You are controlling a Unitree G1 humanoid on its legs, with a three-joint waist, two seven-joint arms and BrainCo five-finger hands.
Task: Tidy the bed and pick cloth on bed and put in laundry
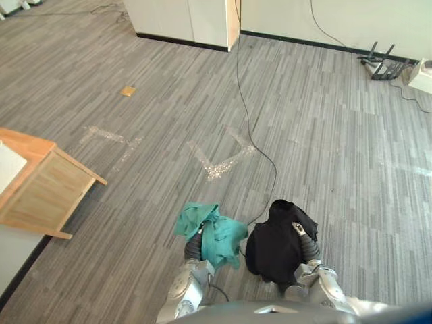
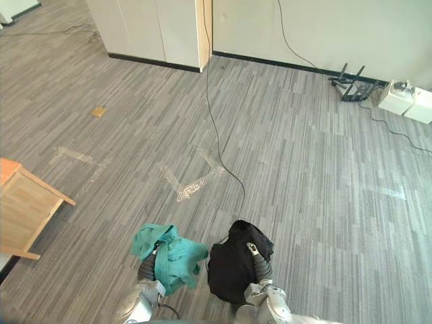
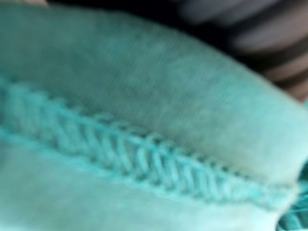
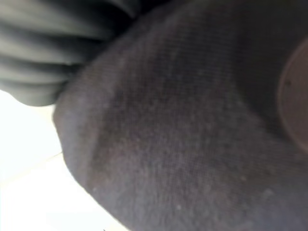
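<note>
A teal cloth (image 1: pixel 219 236) hangs bunched over my left hand (image 1: pixel 194 244), low at the view's bottom centre, above the grey carpet. The left wrist view has its teal fabric and seam (image 3: pixel 144 96) pressed close. Right beside it, a black cloth (image 1: pixel 277 250) drapes over my right hand (image 1: pixel 299 230), and a silver finger curls on top of the fabric. In the right wrist view the black cloth (image 4: pixel 183 144) lies against the hand's ribbed cover. The two bundles hang side by side, almost touching.
A wooden furniture corner (image 1: pixel 47 189) juts in at the left edge. White cabinets (image 1: pixel 189 20) and a wall stand at the back. A small tan piece (image 1: pixel 127 91) lies on the carpet, tape marks (image 1: pixel 219 165) ahead, a black stand (image 1: pixel 381 67) and white box (image 1: pixel 422 75) at far right.
</note>
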